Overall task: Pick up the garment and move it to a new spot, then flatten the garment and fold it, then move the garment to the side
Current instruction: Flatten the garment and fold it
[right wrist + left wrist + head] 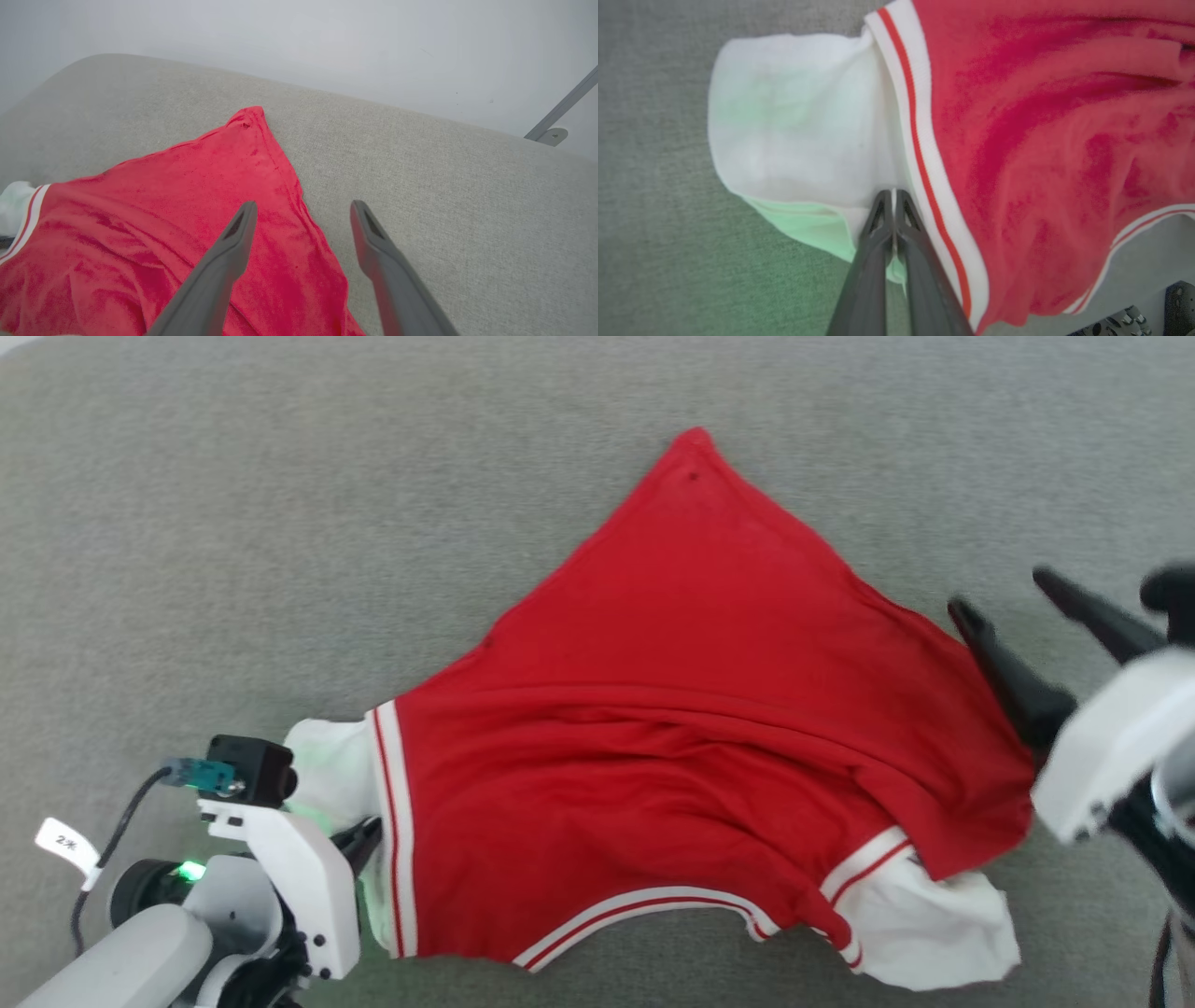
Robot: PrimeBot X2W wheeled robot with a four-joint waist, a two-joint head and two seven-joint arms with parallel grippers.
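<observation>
Left wrist view: we see the left gripper (893,192) with its two dark fingers pressed together and a thin sliver of white cloth caught between the tips. The pinch sits on the white sleeve (794,116) of the garment (1041,140), just beside the red-and-white striped armhole trim (920,154). A green tint falls on the lower part of that sleeve.

In the head view, the left gripper (366,840) is at the lower left, against this sleeve (327,756). The right gripper (1013,602) stands at the right, fingers spread apart with nothing between them. In the right wrist view, the right gripper (303,210) has one finger (233,242) over the red cloth of the garment (140,224) at its side edge, and the other over bare upholstery. Neither tip touches.

The garment (672,691) lies spread but creased on the grey fabric surface (280,523). One pointed hem corner (695,439) aims at the far edge of the surface. The striped collar (644,905) faces the near edge. The second white sleeve (943,924) lies crumpled at the lower right, partly under a red fold. Beyond the far edge, the right wrist view shows a pale wall (327,37) and a metal bracket (553,133).
</observation>
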